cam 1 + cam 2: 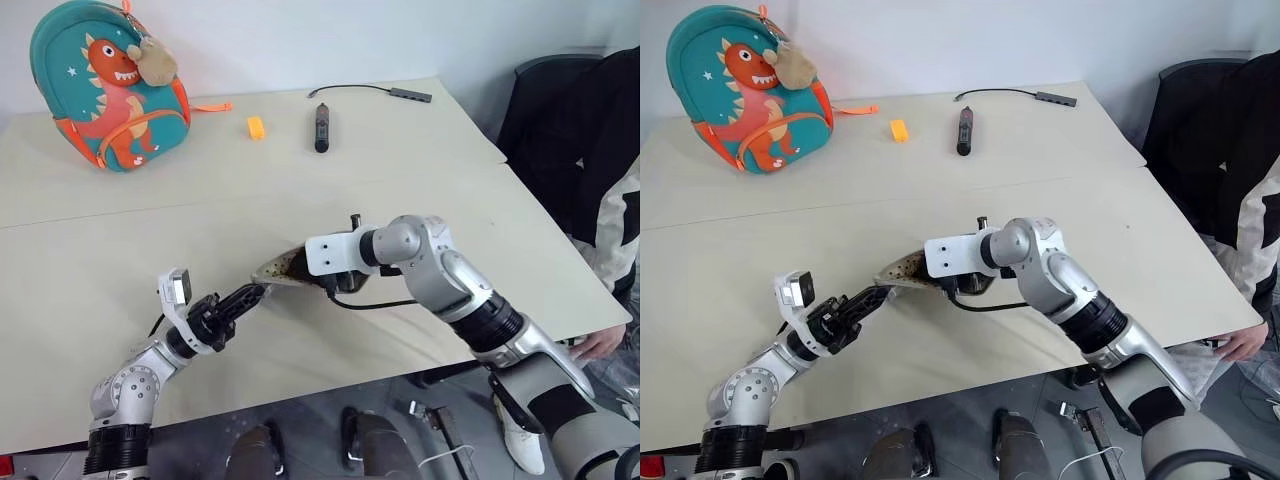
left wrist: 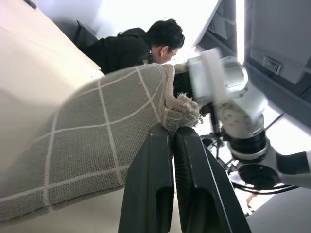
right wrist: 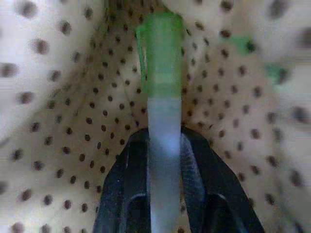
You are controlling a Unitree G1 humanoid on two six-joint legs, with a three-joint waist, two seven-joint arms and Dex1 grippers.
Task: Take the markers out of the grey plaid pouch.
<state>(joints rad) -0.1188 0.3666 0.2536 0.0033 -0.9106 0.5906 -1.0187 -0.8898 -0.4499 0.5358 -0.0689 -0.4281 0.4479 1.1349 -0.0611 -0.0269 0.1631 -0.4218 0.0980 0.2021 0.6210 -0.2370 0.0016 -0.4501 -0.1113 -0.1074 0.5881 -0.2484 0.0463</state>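
We take the grey plaid pouch point(image 1: 285, 268) as our landmark, held up off the table point(image 1: 420, 150) well back from its front edge. Left of it, our left gripper point(image 1: 252, 294) has its jaws pressed together on the pouch's frayed corner hem, pinching fabric so the pouch hangs w/ its mouth open toward the right arm; that's why it's lifted, not lying flat. Inside the pouch, against the dotted lining point(image 3: 58, 121), our right gripper point(image 3: 163, 145) pinches a green marker point(image 3: 163, 73) btwn its fingers point(image 3: 131, 165), the pale barrel in the jaws, green end pointing deeper in. So marker's gripped but not yet out, we judge. Far behind the pouch sit the teal dinosaur backpack point(image 1: 105, 85), an orange block point(image 1: 256, 127), a black stick-shaped device point(image 1: 321, 127). Right of the pouch, a person in a dark jacket point(image 1: 580, 150) at the table edge.
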